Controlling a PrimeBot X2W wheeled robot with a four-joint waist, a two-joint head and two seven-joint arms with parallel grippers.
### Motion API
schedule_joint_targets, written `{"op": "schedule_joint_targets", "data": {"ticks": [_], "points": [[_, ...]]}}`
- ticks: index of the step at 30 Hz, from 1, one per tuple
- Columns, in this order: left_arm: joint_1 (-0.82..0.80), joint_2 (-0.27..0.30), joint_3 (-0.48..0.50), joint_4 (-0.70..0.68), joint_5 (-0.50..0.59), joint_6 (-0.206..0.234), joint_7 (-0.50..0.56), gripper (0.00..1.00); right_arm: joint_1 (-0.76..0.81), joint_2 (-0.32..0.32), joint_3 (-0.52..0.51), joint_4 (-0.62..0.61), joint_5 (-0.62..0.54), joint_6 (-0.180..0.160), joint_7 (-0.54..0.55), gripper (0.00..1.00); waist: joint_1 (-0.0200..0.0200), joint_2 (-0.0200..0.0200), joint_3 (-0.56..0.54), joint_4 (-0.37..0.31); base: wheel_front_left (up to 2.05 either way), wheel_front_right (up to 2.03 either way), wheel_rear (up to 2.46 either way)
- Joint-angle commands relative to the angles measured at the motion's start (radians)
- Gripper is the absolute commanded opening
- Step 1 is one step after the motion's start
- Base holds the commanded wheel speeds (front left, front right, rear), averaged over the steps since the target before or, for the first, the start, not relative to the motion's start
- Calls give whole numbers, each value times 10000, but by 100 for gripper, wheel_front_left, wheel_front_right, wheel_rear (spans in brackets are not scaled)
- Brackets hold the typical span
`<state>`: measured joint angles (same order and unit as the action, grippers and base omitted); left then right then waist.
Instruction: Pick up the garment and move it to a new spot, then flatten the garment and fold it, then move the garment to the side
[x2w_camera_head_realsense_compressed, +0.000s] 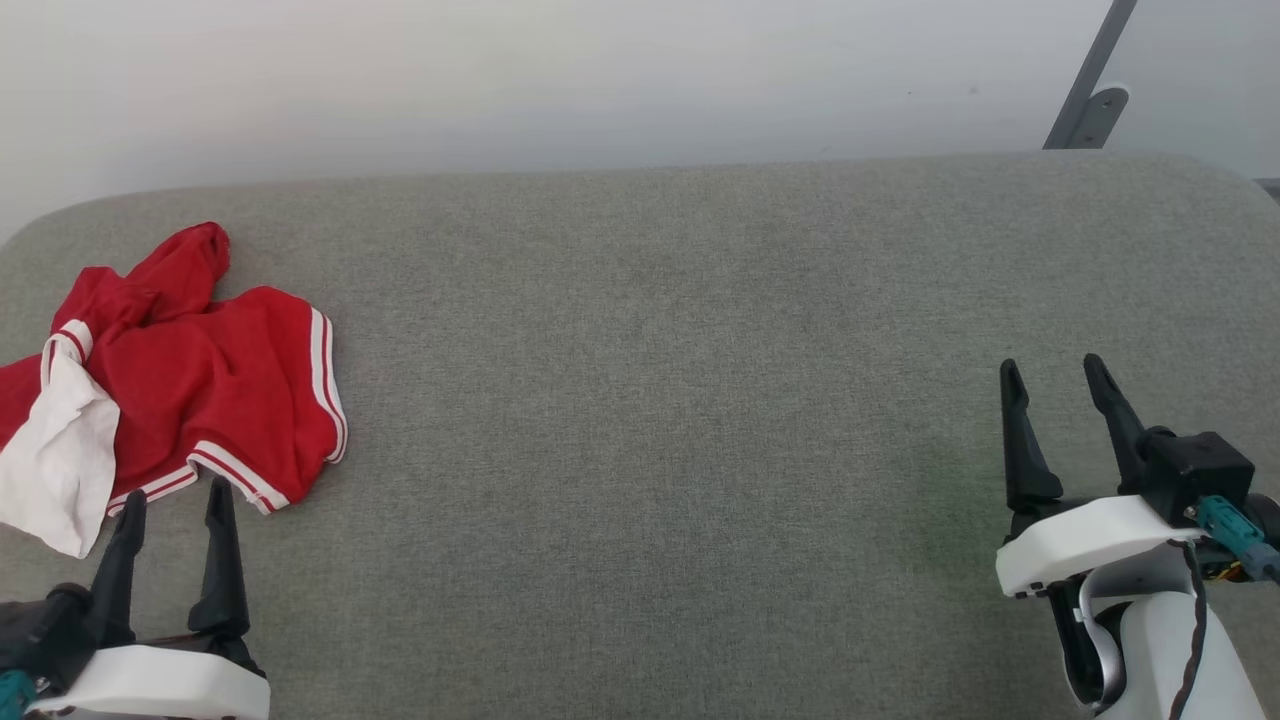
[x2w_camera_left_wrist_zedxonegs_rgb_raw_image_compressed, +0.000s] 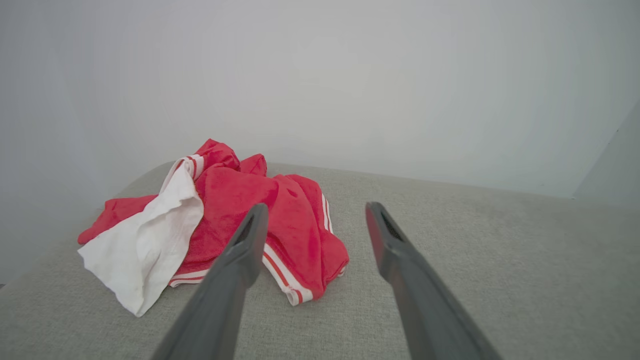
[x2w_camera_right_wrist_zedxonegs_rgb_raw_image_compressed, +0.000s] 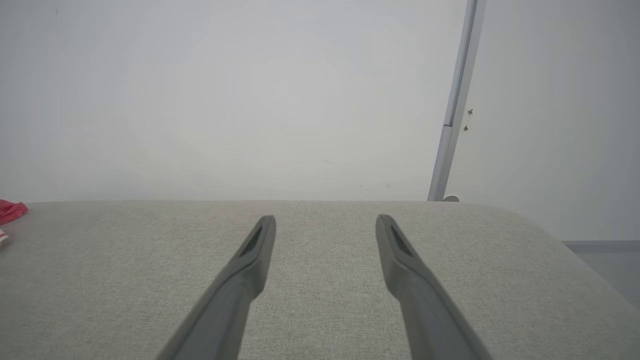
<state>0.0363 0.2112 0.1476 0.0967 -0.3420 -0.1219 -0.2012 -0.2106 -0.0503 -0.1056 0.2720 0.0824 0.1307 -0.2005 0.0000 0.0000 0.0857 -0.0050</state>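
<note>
While the red shirt (x2w_camera_head_realsense_compressed: 190, 380) lies crumpled in a heap at the far left of the grey fabric-covered worktop (x2w_camera_head_realsense_compressed: 650, 400), both arms hang over the near edge with nothing held. The shirt has a white panel draped over its left side, and red-and-white striped trim runs along the hem that faces the robot and up its right edge.

The left pincer (x2w_camera_head_realsense_compressed: 176, 492) stands just short of that near hem, its two dark fingers spread wide and pointing at the cloth. In the left wrist view the shirt (x2w_camera_left_wrist_zedxonegs_rgb_raw_image_compressed: 235, 220) sits ahead and to the left of the left pincer (x2w_camera_left_wrist_zedxonegs_rgb_raw_image_compressed: 316, 207). One finger crosses in front of the striped hem, and the gap between the fingers frames part of the shirt and grey worktop (x2w_camera_left_wrist_zedxonegs_rgb_raw_image_compressed: 500, 260). Whether a fingertip touches the cloth cannot be told.

The right pincer (x2w_camera_head_realsense_compressed: 1051, 363) is well apart from the shirt, at the lower right, fingers also spread wide. Its own camera shows the right pincer (x2w_camera_right_wrist_zedxonegs_rgb_raw_image_compressed: 326, 219) over bare worktop (x2w_camera_right_wrist_zedxonegs_rgb_raw_image_compressed: 125, 260), with a scrap of the shirt (x2w_camera_right_wrist_zedxonegs_rgb_raw_image_compressed: 10, 211) at the far left edge.

Behind the worktop is a pale wall (x2w_camera_head_realsense_compressed: 500, 80), and a grey metal post (x2w_camera_head_realsense_compressed: 1085, 90) leans at the upper right.
</note>
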Motion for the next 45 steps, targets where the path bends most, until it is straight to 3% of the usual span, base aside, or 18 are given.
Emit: {"op": "schedule_joint_targets", "data": {"ticks": [1,21,29,37,45], "points": [[-155,54,83,-76,214,-29,-101,100,-105,-6,-48,-73,-22,0,-115,100,0,0,27,-13,0,0,0],[-45,559,-152,48,1043,-94,-485,100,156,-7,-194,-295,-942,-1,-494,100,0,0,261,-212,0,0,0],[-126,513,-246,184,1209,-81,-621,100,201,-7,-420,-384,-1060,-1,-627,100,0,0,234,2,0,0,0],[-151,157,-128,415,913,-77,-654,100,245,-4,-389,-204,-713,-1,-664,100,0,0,88,976,0,0,0],[115,-419,157,787,995,-78,-652,100,-47,-4,422,235,-618,-1,-664,100,0,0,10,2810,0,0,0]]}}
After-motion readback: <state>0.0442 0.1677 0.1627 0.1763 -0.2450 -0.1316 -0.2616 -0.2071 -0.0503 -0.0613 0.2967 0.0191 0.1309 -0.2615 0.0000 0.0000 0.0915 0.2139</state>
